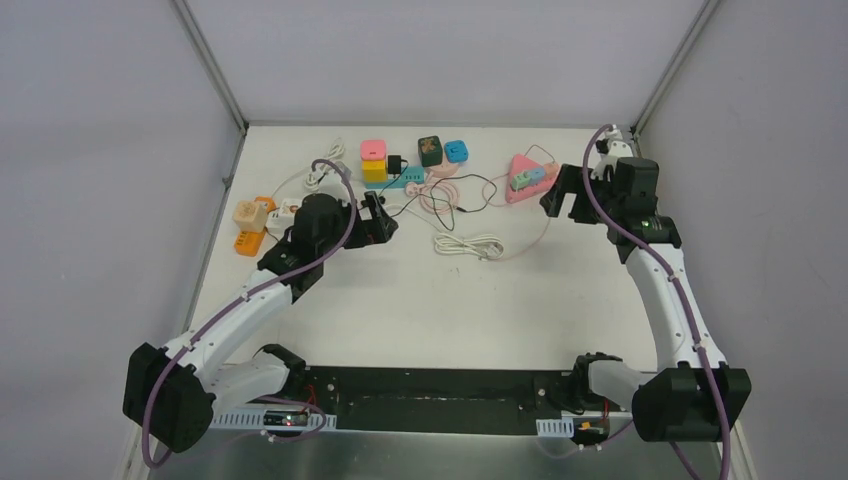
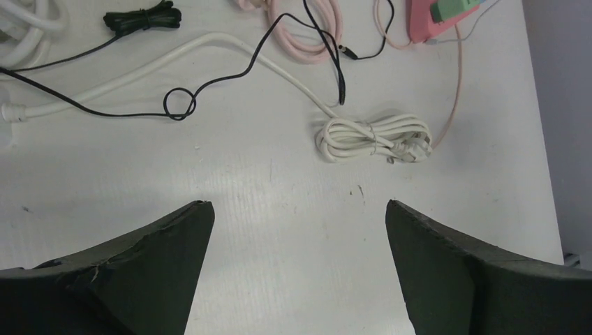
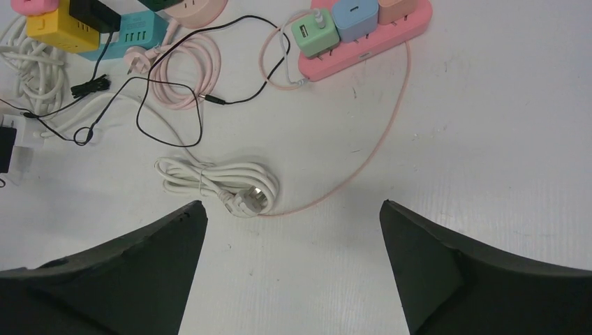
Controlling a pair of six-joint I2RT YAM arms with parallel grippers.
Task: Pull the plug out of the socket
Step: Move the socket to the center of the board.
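Note:
A pink triangular power strip (image 1: 514, 192) lies at the back right of the table. It carries a green plug (image 3: 314, 33), a blue plug (image 3: 354, 15) and a peach plug (image 3: 394, 7). The strip's corner also shows at the top of the left wrist view (image 2: 426, 21). My right gripper (image 1: 560, 197) is open and empty, just right of the strip; in its own view (image 3: 293, 209) it hovers over bare table short of the strip (image 3: 363, 43). My left gripper (image 1: 383, 220) is open and empty at the middle left, over bare table (image 2: 300, 209).
A teal strip (image 3: 136, 28) holds a yellow cube (image 3: 59, 28) and a black adapter (image 3: 94, 14). A coiled white cable (image 1: 467, 243) lies mid-table. Thin black and pink cords (image 3: 174, 91) loop between the strips. Orange and beige sockets (image 1: 250, 228) sit at the left edge.

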